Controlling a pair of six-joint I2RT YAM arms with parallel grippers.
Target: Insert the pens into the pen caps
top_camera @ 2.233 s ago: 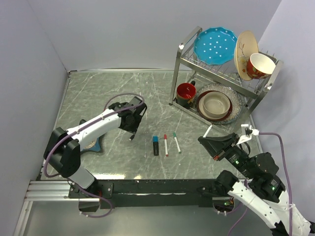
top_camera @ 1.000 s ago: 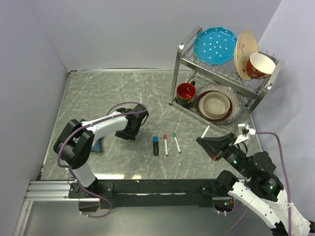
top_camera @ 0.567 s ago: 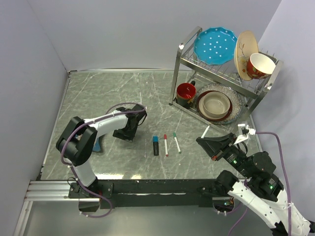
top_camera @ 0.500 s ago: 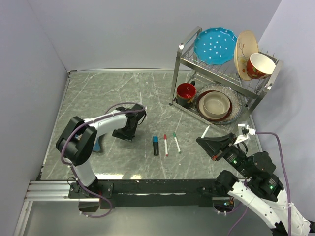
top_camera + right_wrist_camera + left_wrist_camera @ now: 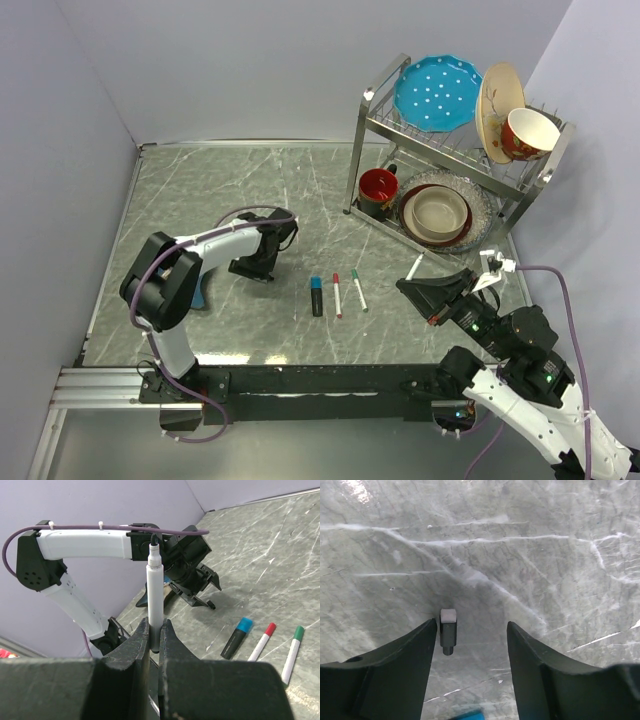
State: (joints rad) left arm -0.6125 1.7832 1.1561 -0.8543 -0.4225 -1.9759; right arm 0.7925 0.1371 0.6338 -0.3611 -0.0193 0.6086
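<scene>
Cap first: the black cap (image 5: 448,630) is seen lying on the worktop (image 5: 520,540) inside the wide-spread jaws of the left gripper (image 5: 472,626). It is tucked just beside one finger and well apart from the other. Which end is the mouth cannot be told. So the grasp is off-centre. If the jaws are closed as they stand, the cap is likely to be shoved sideways or rolled before it is pinched. A small sideways shift toward the cap is called for, so that it is centred. The fingertips should be kept down at the worktop, since the cap lies so low. It is best gripped across its body, with the mouth left clear.

Over to the right of that gripper, three more are laid side by side: the blue-ended pen (image 5: 316,295), the red-ended pen (image 5: 337,294) and the green-ended pen (image 5: 358,289). They look capped already, which would leave only the black pair.

Further right, the black-tipped pen (image 5: 154,580) is clamped by its lower barrel in the right gripper (image 5: 154,639). The tip is pointed upward from the fingers, and the pen is carried clear of the worktop. For the mating, tip and cap mouth must be brought onto one axis before any push is given.
</scene>
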